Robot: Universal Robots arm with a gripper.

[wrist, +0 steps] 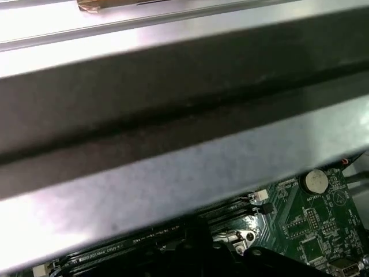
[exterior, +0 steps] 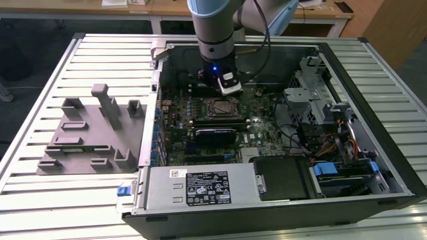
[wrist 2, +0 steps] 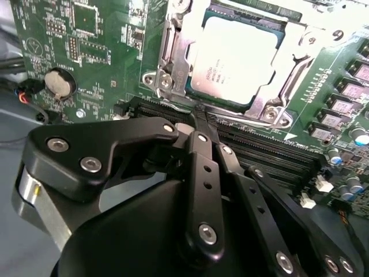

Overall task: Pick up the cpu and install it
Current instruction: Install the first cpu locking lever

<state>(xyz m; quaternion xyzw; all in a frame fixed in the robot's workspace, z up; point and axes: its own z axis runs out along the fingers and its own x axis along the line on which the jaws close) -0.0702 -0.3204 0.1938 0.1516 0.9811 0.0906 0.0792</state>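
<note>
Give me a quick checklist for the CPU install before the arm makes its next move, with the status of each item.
1. CPU in socket: ok, its silvery top sits inside the metal frame in the second wrist view.
2. CPU sitting flat: cannot tell, though no corner looks raised.
3. End effector free of the CPU: ok, its tips are beside the socket, over the memory slots, holding nothing.
4. End effector fingers: ok, closed together.
5. Socket latched: cannot tell.
6. Arm inside the case without wall contact: ok in the exterior view.
</note>
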